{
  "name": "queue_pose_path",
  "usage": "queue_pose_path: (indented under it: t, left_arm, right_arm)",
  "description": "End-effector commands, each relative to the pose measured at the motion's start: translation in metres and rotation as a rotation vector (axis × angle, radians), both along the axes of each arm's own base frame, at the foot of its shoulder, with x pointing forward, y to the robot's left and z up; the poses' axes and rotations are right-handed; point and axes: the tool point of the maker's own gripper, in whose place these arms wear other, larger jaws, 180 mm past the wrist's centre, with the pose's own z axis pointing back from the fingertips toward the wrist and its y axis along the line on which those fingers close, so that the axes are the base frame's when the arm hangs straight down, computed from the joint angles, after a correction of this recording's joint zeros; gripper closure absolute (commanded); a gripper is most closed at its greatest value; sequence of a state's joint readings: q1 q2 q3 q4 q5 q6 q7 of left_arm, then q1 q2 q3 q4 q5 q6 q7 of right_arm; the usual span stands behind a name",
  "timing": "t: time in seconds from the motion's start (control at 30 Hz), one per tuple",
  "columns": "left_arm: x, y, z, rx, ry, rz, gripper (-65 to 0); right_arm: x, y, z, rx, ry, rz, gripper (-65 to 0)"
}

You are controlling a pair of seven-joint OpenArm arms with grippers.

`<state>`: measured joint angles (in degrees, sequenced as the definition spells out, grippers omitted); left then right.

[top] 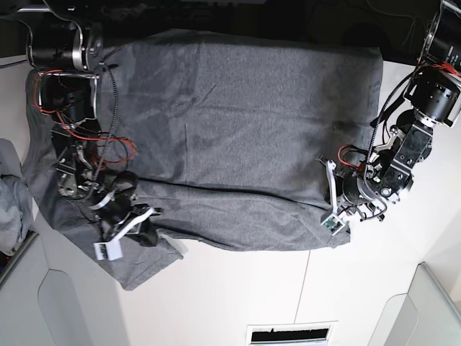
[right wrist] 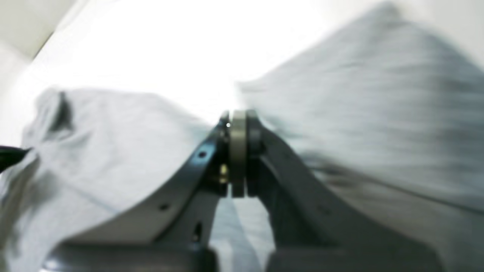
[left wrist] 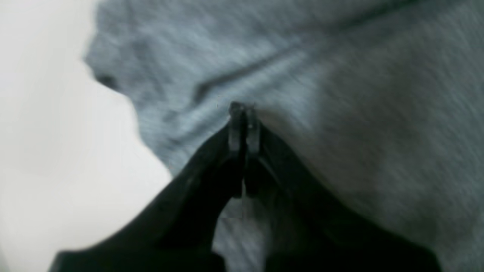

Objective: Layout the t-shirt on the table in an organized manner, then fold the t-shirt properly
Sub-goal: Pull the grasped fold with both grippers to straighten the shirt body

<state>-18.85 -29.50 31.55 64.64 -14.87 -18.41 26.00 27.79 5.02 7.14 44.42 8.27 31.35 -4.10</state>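
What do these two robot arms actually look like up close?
Both arms are black metal. The left arm and right arm carry loose red wires and small white blocks near the wrists. The left gripper has curved black fingers; the right gripper looks grey with small screw holes.

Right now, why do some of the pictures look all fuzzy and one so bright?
Left wrist view: the t-shirt is smeared and soft, only the shut left gripper fairly crisp. Right wrist view: the table glares washed-out white and the cloth is streaky behind the shut right gripper. Base view: sharp and evenly lit, with a dark strip along the top edge.
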Motion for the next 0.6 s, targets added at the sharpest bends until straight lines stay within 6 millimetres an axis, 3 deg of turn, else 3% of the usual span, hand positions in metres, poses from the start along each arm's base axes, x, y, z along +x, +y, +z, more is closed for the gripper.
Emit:
queue_pose_path:
  t: [0.0,0.07,0.17,0.4,0.57]
  left_arm:
    - [0.005,0.007,0.008,0.008,-0.024,0.008,0.0]
    - [-0.008,0.007,-0.004,0.008,0.006,0.007,0.0]
    - [-0.026,0.011,-0.019,0.028,0.044,0.004,0.0]
    - [-0.054,0.041,-0.033,0.075,0.094,0.014,0.0]
    - [-0.056,0.046,-0.032,0.081,0.093,0.016,0.0]
  right_arm:
    - [0.015,0.016,0.022,-0.002,-0.066,0.022,0.0]
    - [0.012,0.039,0.013,-0.095,-0.056,0.074,0.0]
    - [0.008,0.047,-0.004,-0.275,-0.045,0.113,0.0]
    - [-0.007,-0.008,-0.048,-0.476,0.054,0.088,0.0]
    - [-0.010,-0.040,-0.056,-0.521,0.081,0.059,0.0]
